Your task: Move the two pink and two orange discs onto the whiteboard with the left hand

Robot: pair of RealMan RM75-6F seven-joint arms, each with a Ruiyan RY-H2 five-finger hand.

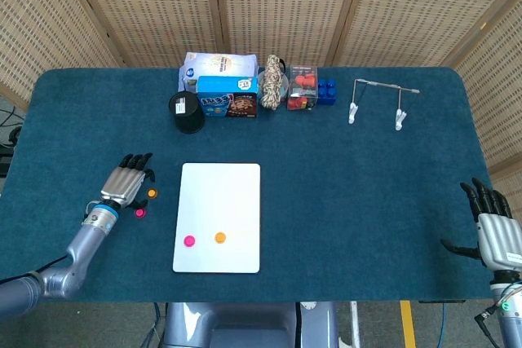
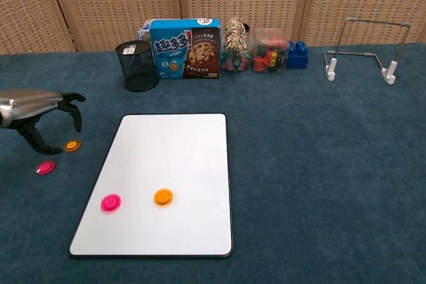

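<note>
1. The left hand (image 1: 124, 185) is down at the blue cloth left of the whiteboard (image 1: 232, 193), fingers spread and curved down, holding nothing.
2. One orange disc (image 2: 72, 145) and one pink disc (image 2: 45, 167) lie on the cloth just beside that hand.
3. A second pink disc (image 2: 110, 202) and a second orange disc (image 2: 162, 197) sit on the whiteboard.
4. The right hand (image 1: 493, 230) is released at the table's right edge.

Head view: set high, looking steeply down on most of the dark blue cloth-covered table (image 1: 367, 185), near edge at the bottom, woven cane screens at the top; far enough to take in both far table corners. Chest view: set low at the near edge, looking down at a slant across the table toward the screens; closer, its sides cropped. Both share the white rectangular whiteboard (image 1: 218, 216) (image 2: 163, 177), the blue biscuit box (image 1: 227, 97) (image 2: 185, 48) and the metal wire stand (image 1: 379, 99) (image 2: 363, 48).
</note>
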